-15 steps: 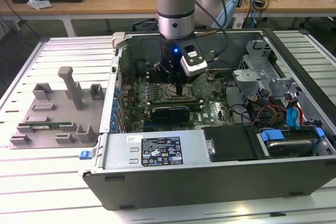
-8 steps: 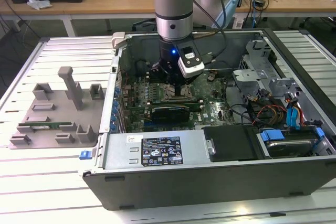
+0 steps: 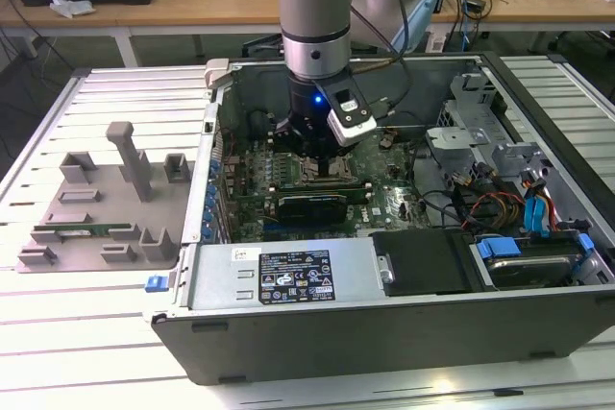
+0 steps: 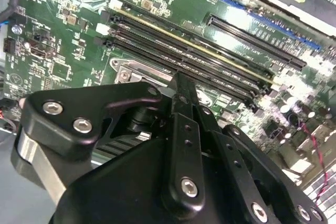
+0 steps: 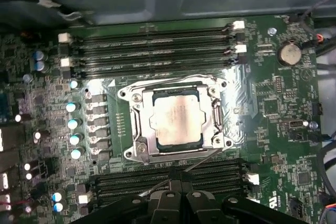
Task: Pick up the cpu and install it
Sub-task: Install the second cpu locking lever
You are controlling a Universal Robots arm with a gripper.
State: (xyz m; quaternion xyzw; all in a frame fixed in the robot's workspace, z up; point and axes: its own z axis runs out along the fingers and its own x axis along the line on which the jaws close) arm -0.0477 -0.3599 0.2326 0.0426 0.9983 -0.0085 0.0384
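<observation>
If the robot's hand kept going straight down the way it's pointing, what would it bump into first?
Probably the cpu, which lies flat in its socket on the green motherboard. The hand points down over that spot inside the computer case. How far above it hangs is hard to judge.

We see the cpu (image 5: 177, 121) in the first wrist view as a small, flat, square chip with a silvery, slightly brushed metal top plate and a thin dark blue-green rim showing round its edges. It lies flat and face up, seated inside the square metal socket frame (image 5: 137, 109) on the green motherboard (image 5: 273, 103), its sides running parallel with the frame's sides. The frame surrounds it closely on all four sides. Banks of long black memory slots (image 5: 152, 51) run on two opposite sides of the socket, well clear of the chip. Nothing rests on its top plate, which catches a soft, uneven sheen.
</observation>
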